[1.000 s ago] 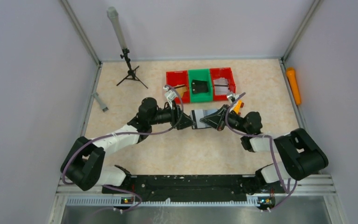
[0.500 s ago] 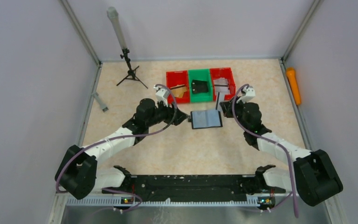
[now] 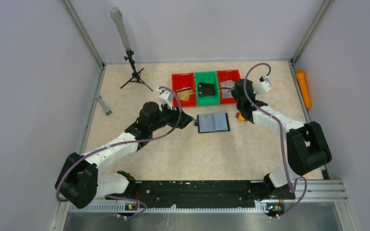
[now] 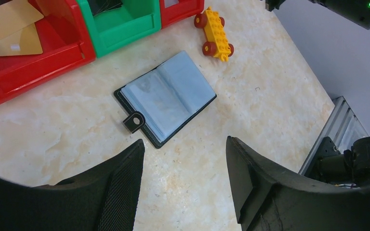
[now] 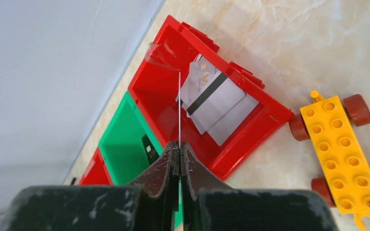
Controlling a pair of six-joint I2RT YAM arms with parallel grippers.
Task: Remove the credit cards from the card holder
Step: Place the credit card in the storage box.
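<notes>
Robotics lab test cell, grey walls (image 3: 29, 72), aluminium mounting rail (image 3: 197, 206), small tripod (image 3: 134, 72)

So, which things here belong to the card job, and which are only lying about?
For the job: card holder, card in the right gripper, right red bin with grey cards, left red bin with gold cards.
Lying about: yellow toy car, tripod, orange tube, green bin.

Gold plastic cards (image 4: 14, 43) in red plastic bin (image 4: 38, 72): cut by top edge. Yellow toy brick cart (image 5: 339, 154): clipped at right edge. Thin card (image 5: 179, 106) in right end effector (image 5: 177, 145): edge-on, face unseen. Black item (image 3: 205, 89) in green bin (image 3: 207, 102): too small to tell.
</notes>
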